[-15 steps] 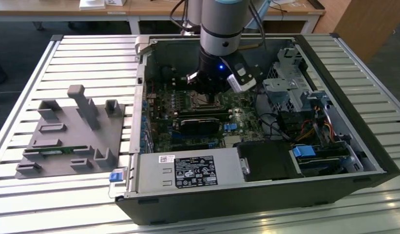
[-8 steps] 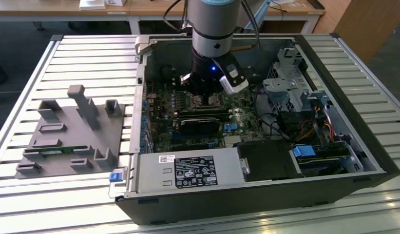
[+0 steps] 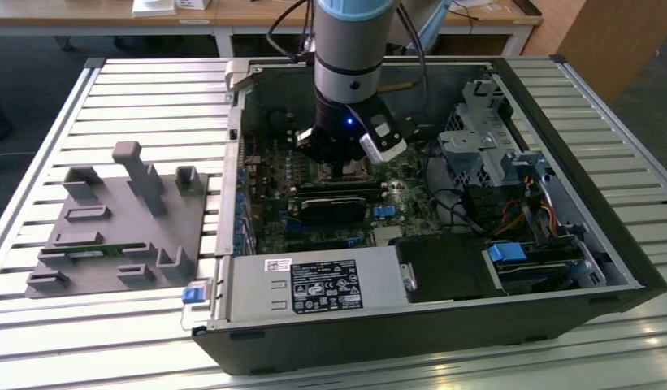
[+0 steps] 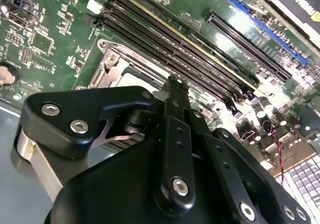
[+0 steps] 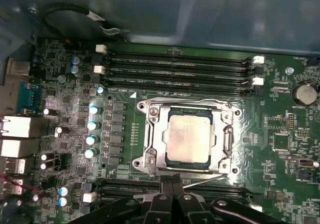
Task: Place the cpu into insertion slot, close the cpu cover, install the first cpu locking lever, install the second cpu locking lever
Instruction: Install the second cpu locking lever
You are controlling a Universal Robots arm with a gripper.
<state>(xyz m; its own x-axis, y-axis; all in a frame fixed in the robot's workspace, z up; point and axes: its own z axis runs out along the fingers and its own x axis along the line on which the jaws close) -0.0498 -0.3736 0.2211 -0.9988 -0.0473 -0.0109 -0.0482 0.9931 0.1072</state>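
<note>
- First wrist view: the cpu (image 5: 189,139) sits in the insertion slot (image 5: 168,160), with the cpu cover (image 5: 152,144) shut flat around it (silver top showing through the window).
- Hand (image 5: 170,183) hovers just beside the socket's edge, fingertips pressed together, gripping nothing.
- Exterior view: the hand (image 3: 335,165) is low inside the open computer case (image 3: 593,236).

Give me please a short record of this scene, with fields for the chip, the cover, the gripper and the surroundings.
cpu: seated in the socket, silver top showing
cpu cover: metal frame lying flat around the cpu
gripper: low over the motherboard, at the socket's edge
fingers: close together at the tips
memory slots: four long dark slots beside the socket
computer case: open, lying on a slatted table
grey fixture: on the table at the exterior view's left
</note>
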